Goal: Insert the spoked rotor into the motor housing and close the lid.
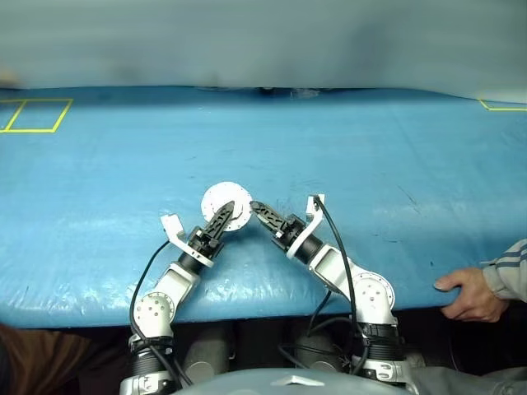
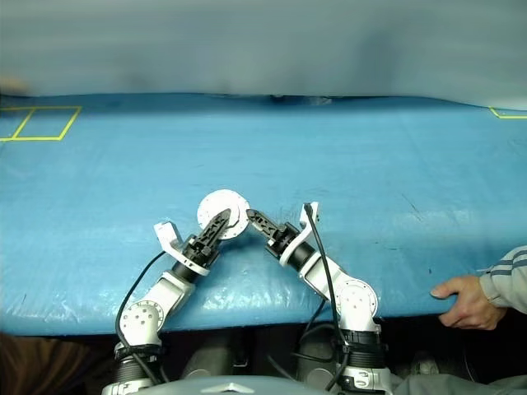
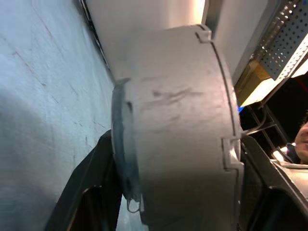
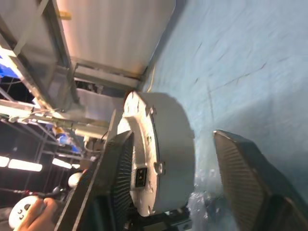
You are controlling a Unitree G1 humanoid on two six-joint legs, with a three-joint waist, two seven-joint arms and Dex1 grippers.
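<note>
Person's hand (image 1: pixel 467 294): I see it resting on the near edge of the table, toward the near right corner, with a grey striped sleeve (image 1: pixel 508 269) behind it, well apart from my arms.

Table (image 1: pixel 395 148): covered in blue sheeting; yellow tape lines (image 1: pixel 33 115) mark its far left corner, and there is another bit of yellow tape at the far right.

Left gripper (image 1: pixel 224 216): reaches in from the near edge, pointing forward and to the right. In my left wrist view its dark fingers (image 3: pixel 91 187) sit on either side of the grey round body, so it looks clamped on the housing at a middling spread.

Right gripper (image 2: pixel 253 217): comes in from the near edge, angled forward and to the left, tips just beside the housing. In my right wrist view one ribbed finger (image 4: pixel 113 178) lies against the housing's flat face while the other stands apart on the far side with blue sheet showing between; I read it as spread and gripping nothing.

Motor housing (image 1: pixel 226 203): near the middle of the table, a little back from the near edge, between the two grippers. From above it shows a pale round face.

Lid (image 4: pixel 139 159): I see it shut against the housing, its rim flush.

Spoked rotor: I can't tell where it is.
</note>
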